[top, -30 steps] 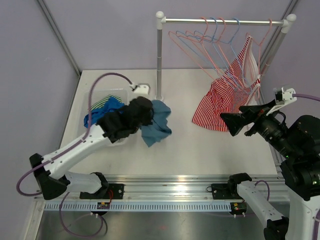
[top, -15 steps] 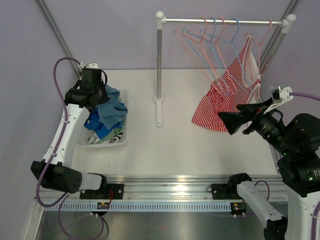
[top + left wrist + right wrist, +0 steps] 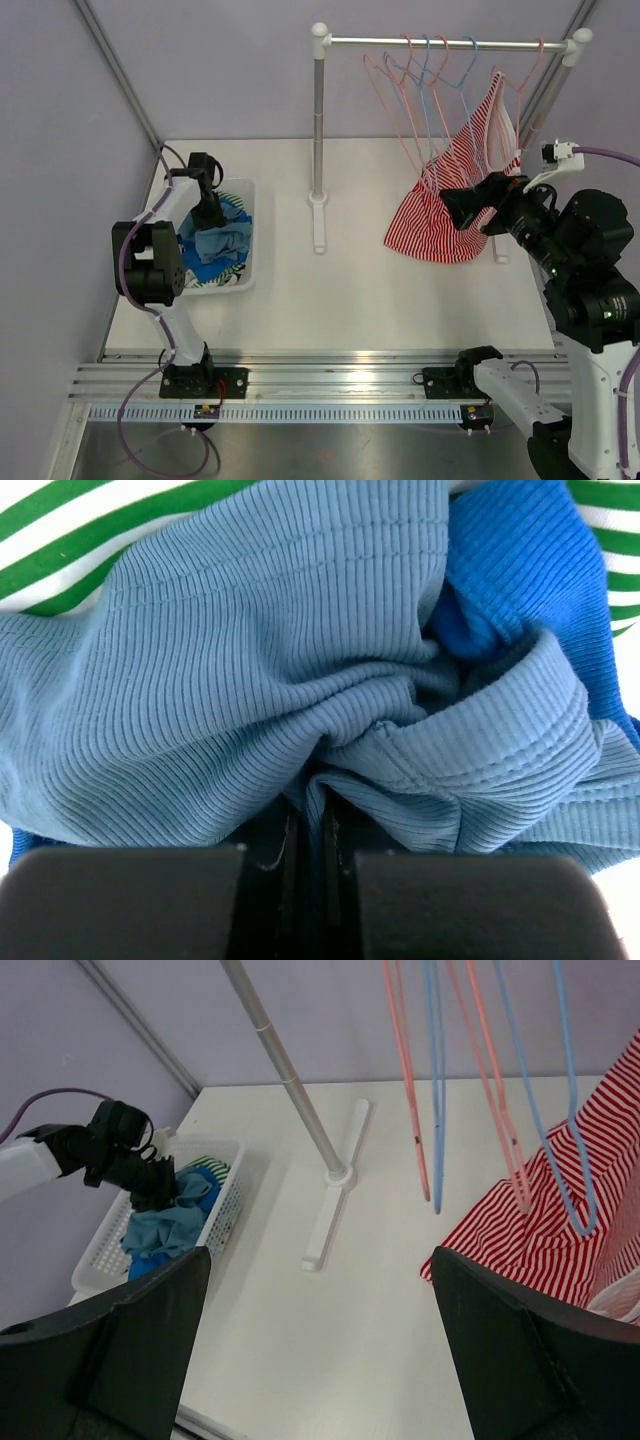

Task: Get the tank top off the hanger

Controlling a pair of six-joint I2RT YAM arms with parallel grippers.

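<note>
Your right claw (image 3: 455, 205), spread wide, sits in front of the red-and-white striped tank top (image 3: 425, 228). The left claw (image 3: 209, 213), far left, pinches light-blue ribbed cloth (image 3: 250, 680).

The tank top (image 3: 450, 205) is thin, matt cloth in red and white stripes. The hangers (image 3: 428, 95) are thin wire with a smooth pink or blue coating, on a polished metal rail (image 3: 440, 42). At the left edge of the matt white table (image 3: 350, 290), a perforated white plastic basket (image 3: 218, 288) holds a light blue garment (image 3: 230, 680) of fine ribbed knit, a deeper blue ribbed one (image 3: 520, 570) and green-and-white striped cloth (image 3: 70, 560). The track (image 3: 330, 375) along the near edge is shiny metal. The left gripper (image 3: 312, 825) is matt black.
</note>
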